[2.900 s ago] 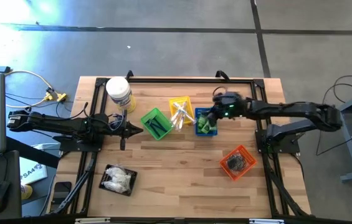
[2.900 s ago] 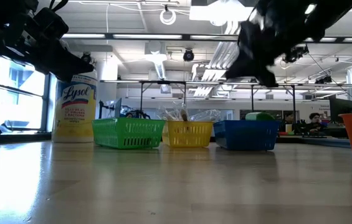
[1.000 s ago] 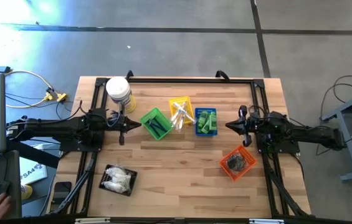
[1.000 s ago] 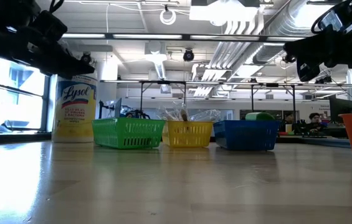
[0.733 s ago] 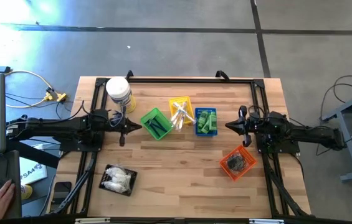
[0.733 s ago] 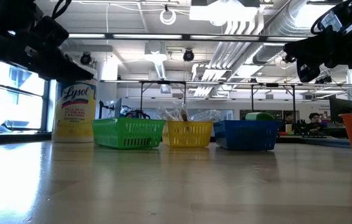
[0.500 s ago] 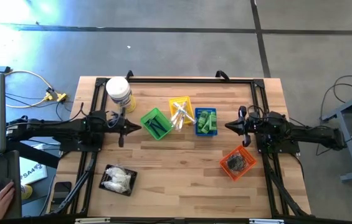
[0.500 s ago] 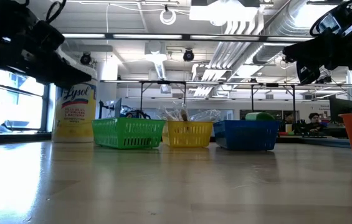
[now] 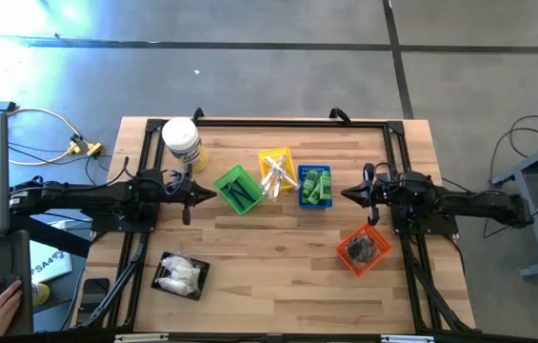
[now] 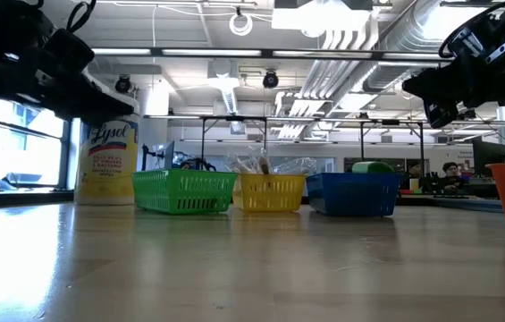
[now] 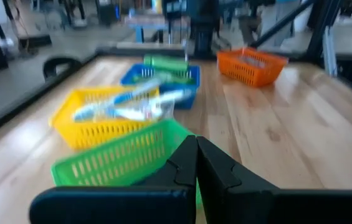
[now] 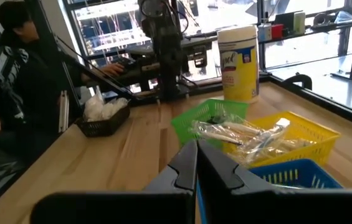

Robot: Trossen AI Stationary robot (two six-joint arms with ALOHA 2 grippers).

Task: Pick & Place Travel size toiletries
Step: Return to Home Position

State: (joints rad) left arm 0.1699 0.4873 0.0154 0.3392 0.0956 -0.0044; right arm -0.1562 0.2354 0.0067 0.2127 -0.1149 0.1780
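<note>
The travel size toiletries lie sorted in containers. Thin black pieces (image 9: pixel 241 194) are in the green basket (image 9: pixel 223 181), and clear sticks (image 9: pixel 275 175) in the yellow basket (image 9: pixel 286 153). Green bottles (image 9: pixel 316 185) fill the blue basket (image 9: pixel 301 197), dark pieces (image 9: pixel 366 248) the orange basket (image 9: pixel 345 252), and white packets (image 9: pixel 179 274) the black tray (image 9: pixel 161 259). My left gripper (image 9: pixel 215 196) hovers shut just left of the green basket (image 11: pixel 126 158), holding nothing. My right gripper (image 9: pixel 344 194) hovers shut right of the blue basket, also holding nothing.
A big white jar with a yellow label (image 9: pixel 182 143) stands at the far left of the table. A black frame (image 9: pixel 288 122) runs along the table's far edge and sides. Bare wood (image 9: pixel 269 267) lies between the tray and the orange basket. A person (image 12: pixel 14 74) sits beyond the table.
My left gripper has sunk a little and stays shut beside the green basket. The baskets and their contents have not moved.
</note>
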